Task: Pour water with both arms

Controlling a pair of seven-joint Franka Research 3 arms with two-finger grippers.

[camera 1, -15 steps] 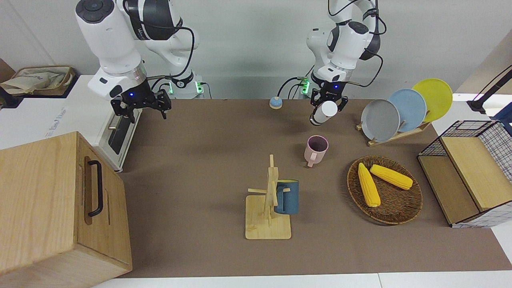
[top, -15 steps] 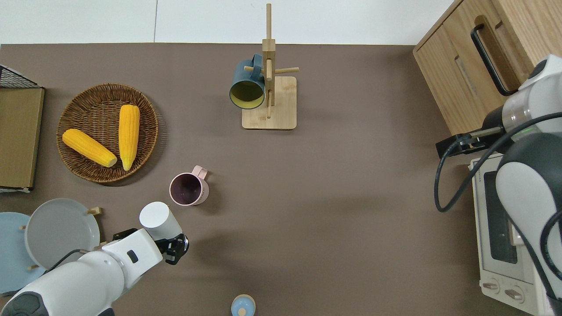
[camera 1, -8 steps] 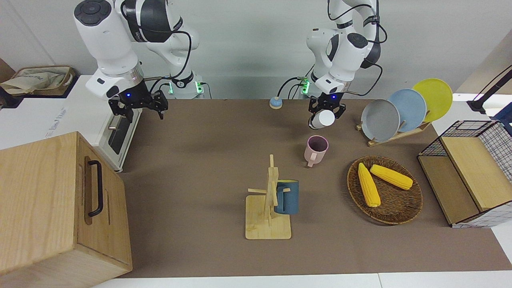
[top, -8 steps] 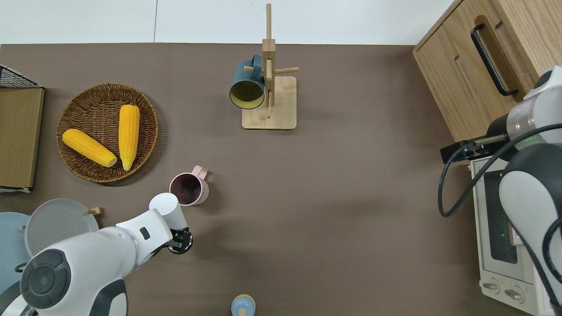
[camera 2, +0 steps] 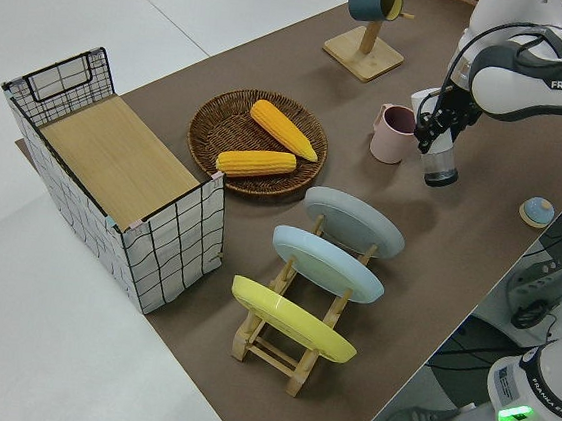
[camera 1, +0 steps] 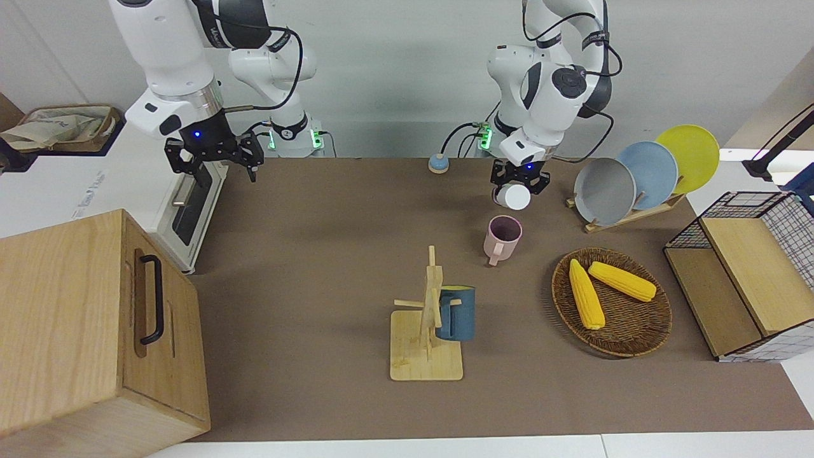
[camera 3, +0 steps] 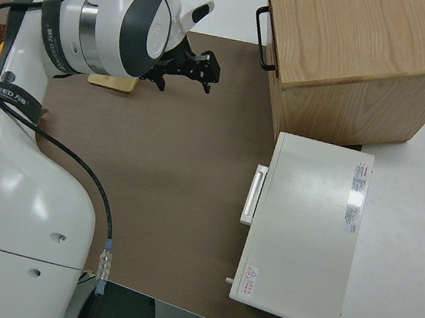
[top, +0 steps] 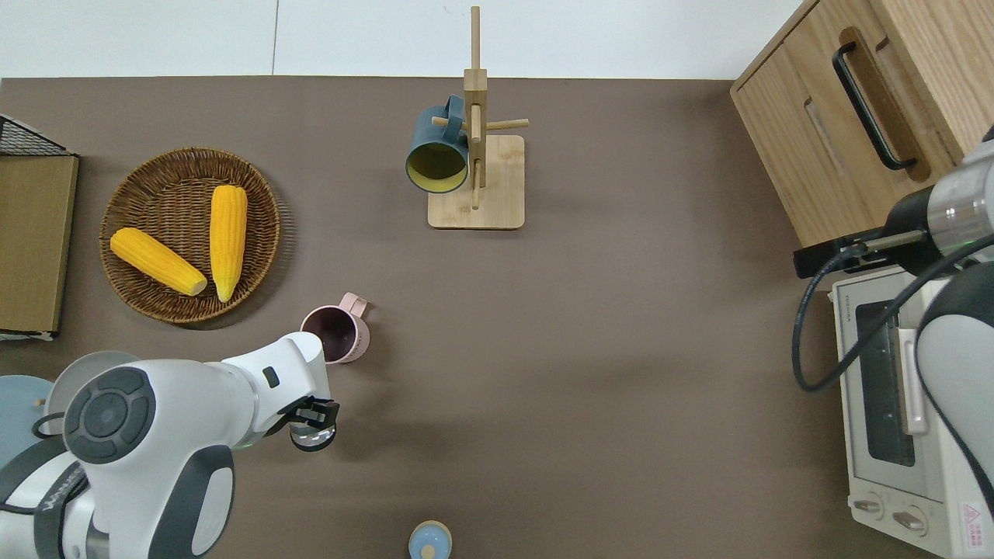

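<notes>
Front view: left hand [camera 1: 516,183] grips a white cup [camera 1: 514,196] beside the pink mug [camera 1: 502,237]; right hand [camera 1: 213,158] spread wide.

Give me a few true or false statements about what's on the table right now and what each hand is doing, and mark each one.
1. The left hand holds a white cup. True.
2. The pink mug lies on its side. False: it stands upright, mouth up.
3. Two corn cobs lie in the basket. True.
4. The blue mug stands on the table. False: it hangs on the wooden rack.
5. The right hand grips a plate. False: it is open and empty.
</notes>
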